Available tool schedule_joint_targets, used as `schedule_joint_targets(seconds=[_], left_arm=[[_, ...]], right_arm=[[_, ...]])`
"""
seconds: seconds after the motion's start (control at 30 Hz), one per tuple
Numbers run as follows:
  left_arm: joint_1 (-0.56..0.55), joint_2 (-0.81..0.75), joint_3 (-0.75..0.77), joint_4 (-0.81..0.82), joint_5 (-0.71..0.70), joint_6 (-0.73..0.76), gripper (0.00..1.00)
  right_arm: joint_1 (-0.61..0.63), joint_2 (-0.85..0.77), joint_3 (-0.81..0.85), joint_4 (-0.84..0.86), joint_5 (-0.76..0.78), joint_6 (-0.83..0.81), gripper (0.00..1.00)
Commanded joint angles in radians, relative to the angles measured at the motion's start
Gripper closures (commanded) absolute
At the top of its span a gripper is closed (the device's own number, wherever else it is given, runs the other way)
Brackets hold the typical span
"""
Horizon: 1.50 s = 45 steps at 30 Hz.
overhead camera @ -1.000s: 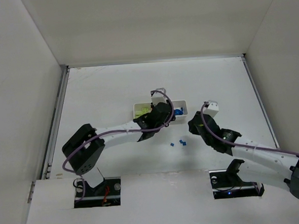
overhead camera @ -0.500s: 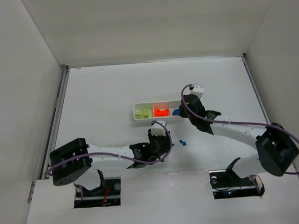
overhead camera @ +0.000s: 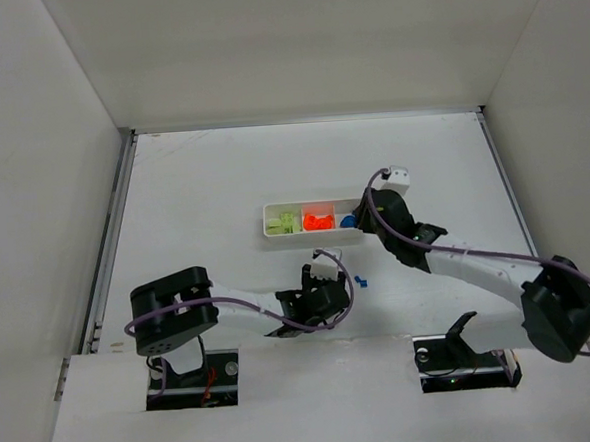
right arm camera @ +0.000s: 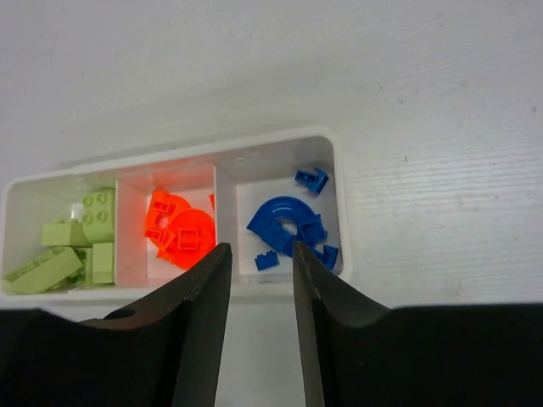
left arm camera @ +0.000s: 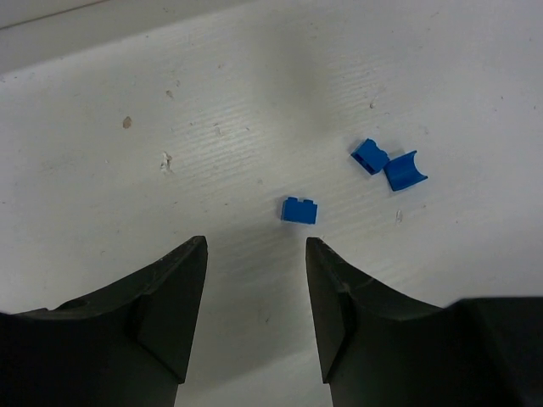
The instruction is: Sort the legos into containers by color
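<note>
The white three-compartment tray (overhead camera: 272, 233) lies mid-table. In the right wrist view its rim (right arm camera: 280, 140) frames lime green bricks (right arm camera: 72, 246) on the left, orange bricks (right arm camera: 178, 231) in the middle and blue bricks (right arm camera: 288, 225) on the right. Three loose blue bricks (left arm camera: 299, 210) (left arm camera: 370, 156) (left arm camera: 405, 170) lie on the table, and two of them also show in the top view (overhead camera: 360, 279). My left gripper (left arm camera: 254, 246) is open and empty, just short of the nearest one. My right gripper (right arm camera: 261, 250) is open and empty over the tray's near edge at the blue compartment.
White walls enclose the table on the left, right and back. Both arms (overhead camera: 240, 309) (overhead camera: 478, 265) reach toward the centre from the near edge. The right arm's wrist (overhead camera: 390, 210) sits just right of the tray.
My left arm has pulled back from the tray to the near side, by the loose blue bricks. My right arm has reached forward to the tray's blue end.
</note>
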<state>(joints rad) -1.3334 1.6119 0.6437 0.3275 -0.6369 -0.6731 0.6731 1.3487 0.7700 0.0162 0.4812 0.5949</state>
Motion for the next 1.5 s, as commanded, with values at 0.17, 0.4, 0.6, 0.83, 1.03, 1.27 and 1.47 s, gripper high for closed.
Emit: schedule_joint_targets(seconds=[0.17,0.4,0.6,0.83,1.03,1.27,1.47], left_arm=[[0.001,0.072,0.076,0.067,0.000,0.009,0.52],[0.007,0.115,0.096,0.071,0.011,0.010,0.58],[0.000,0.117,0.097,0.062,0.011,0.010,0.71],[-0.005,0.080,0.082,0.053,0.003,0.012,0.79],[0.021,-0.049,0.045,0.047,0.009,0.012,0.81],[0.099,-0.213,0.069,-0.028,0.040,0.047,0.81],[0.211,-0.239,0.134,-0.042,0.114,0.076,0.81]], right_arm=[[0.088,-0.258,-0.207,0.024,0.065,0.072,0.60],[0.165,-0.318,-0.296,-0.047,0.106,0.172,0.64],[0.262,-0.318,-0.319,-0.140,0.143,0.239,0.68],[0.360,-0.304,-0.331,-0.229,0.157,0.315,0.56],[0.392,-0.241,-0.324,-0.234,0.151,0.336,0.57],[0.414,-0.206,-0.299,-0.278,0.166,0.381,0.57],[0.414,-0.155,-0.264,-0.311,0.160,0.404,0.57]])
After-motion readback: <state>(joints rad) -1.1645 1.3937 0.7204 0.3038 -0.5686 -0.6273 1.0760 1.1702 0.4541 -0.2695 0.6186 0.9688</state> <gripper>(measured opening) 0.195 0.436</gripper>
